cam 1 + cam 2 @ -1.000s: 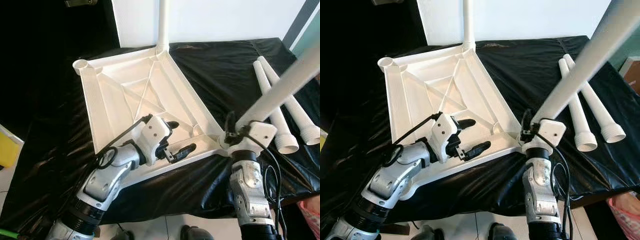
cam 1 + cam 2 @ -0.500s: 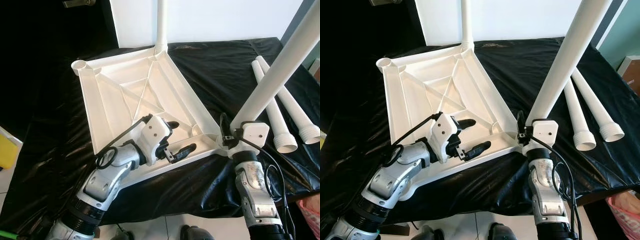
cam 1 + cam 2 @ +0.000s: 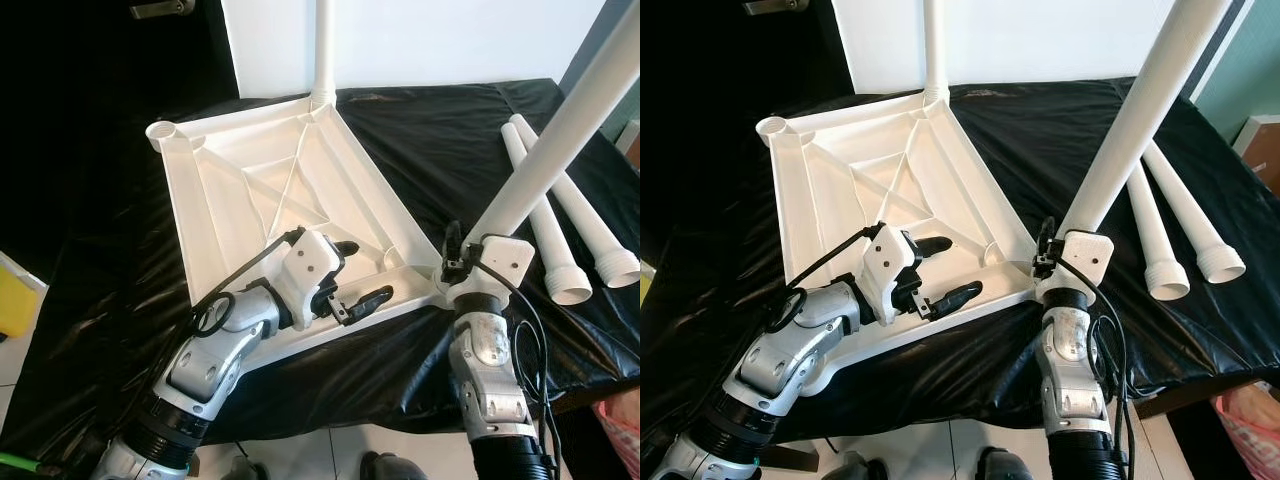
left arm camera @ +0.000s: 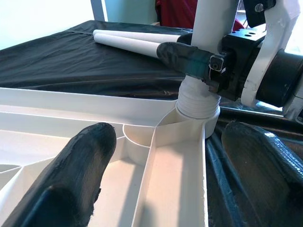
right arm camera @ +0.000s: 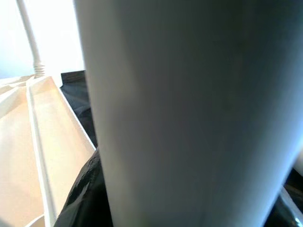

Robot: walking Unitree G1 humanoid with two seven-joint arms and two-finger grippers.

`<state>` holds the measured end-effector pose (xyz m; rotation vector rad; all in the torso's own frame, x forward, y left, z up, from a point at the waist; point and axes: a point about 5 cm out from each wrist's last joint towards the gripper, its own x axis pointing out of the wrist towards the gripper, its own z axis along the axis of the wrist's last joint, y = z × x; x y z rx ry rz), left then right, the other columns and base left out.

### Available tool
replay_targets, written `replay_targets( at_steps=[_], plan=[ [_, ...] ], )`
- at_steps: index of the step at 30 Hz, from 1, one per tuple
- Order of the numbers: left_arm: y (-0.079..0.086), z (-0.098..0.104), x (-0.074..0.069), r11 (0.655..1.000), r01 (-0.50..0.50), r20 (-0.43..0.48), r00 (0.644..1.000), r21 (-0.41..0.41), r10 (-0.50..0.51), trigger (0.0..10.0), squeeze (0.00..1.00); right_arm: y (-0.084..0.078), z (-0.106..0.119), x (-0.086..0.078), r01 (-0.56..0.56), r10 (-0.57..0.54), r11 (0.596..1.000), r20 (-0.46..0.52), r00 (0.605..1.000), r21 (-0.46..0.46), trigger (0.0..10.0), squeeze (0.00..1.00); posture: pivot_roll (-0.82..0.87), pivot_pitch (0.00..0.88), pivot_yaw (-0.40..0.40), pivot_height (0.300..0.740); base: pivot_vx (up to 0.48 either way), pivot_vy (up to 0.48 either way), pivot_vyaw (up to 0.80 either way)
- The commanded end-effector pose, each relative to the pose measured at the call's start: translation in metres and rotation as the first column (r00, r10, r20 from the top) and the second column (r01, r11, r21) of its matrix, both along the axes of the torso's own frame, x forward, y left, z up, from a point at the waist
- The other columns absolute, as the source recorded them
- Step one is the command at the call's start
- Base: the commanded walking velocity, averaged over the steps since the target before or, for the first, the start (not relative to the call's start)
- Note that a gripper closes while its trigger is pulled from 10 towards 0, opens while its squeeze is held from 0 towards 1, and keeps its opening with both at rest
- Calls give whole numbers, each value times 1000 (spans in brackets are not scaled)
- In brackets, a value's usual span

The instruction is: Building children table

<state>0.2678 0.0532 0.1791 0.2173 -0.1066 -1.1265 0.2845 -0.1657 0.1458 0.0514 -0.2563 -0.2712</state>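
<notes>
One leg [image 3: 1135, 125] is clamped low in the right gripper [image 4: 199, 59], its threaded end seated tilted in the upturned tabletop [image 3: 270, 190] corner socket — cross-threading could jam it — while the left gripper [image 3: 352, 275], fingers apart, straddles the near rim.

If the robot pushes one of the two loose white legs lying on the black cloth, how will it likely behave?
The loose legs are round, tapered tubes, so one would probably roll, curving toward its narrow end. They look like hollow plastic, likely light and stiff. The wrinkled black cloth may slow the rolling a little.
</notes>
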Motion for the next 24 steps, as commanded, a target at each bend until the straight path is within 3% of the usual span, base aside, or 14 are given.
replay_targets(
  at_steps=[1, 10, 11, 12, 13, 19, 21, 22, 24],
  plan=[
    [2, 0, 0, 1000, 15, -9, 1000, 7, -15, 10000, 0, -1, -34, -4, 47, -43, 999, -168, 985, 22, 10000, 0, -55, 134, 25, 740, 0, 0, 0],
    [2, 1, 1, 1000, 12, -4, 1000, 9, -12, 10000, 0, 0, -32, -2, 62, -58, 998, -154, 986, 17, 10000, 0, -54, 129, 24, 740, 0, 0, 0],
    [1, 1, 1, 1000, 13, -4, 1000, 9, -13, 10000, 0, 0, -29, -1, 44, -40, 999, -134, 990, 21, 10000, 678, -56, 129, 24, 740, 0, 0, 0],
    [1, 1, 1, 1000, 13, -4, 1000, 9, -13, 10000, 0, 0, -29, -1, 44, -40, 999, -134, 990, 21, 10000, 678, -56, 129, 24, 740, 0, 0, 0],
    [1, 1, 0, 1000, 16, -5, 1000, 8, -16, 10000, 0, 0, -25, -1, 10, -8, 1000, -101, 995, 17, 10000, 1000, -56, 129, 25, 740, 0, 0, 0],
    [-1, 1, 0, 1000, 19, -6, 1000, 6, -19, 10000, 0, -6, -15, 0, -38, 37, 999, -45, 998, -14, 10000, 1000, -59, 130, 25, 740, 0, 0, 0],
    [-1, 1, 0, 1000, 21, -7, 1000, 5, -21, 10000, 0, -13, -10, 3, -77, 76, 996, -30, 997, -53, 10000, 941, -63, 129, 25, 740, 0, 0, 0],
    [-2, 1, 0, 1000, 22, -7, 1000, 3, -22, 10000, 0, -24, -2, 7, -150, 149, 982, -16, 989, -113, 10000, 0, -67, 130, 24, 740, 0, 0, 0],
    [-2, 1, 0, 1000, 22, -7, 1000, 3, -22, 10000, 0, -24, -2, 7, -150, 149, 982, -16, 989, -113, 10000, 0, -67, 130, 24, 740, 0, 0, 0]
  ],
)
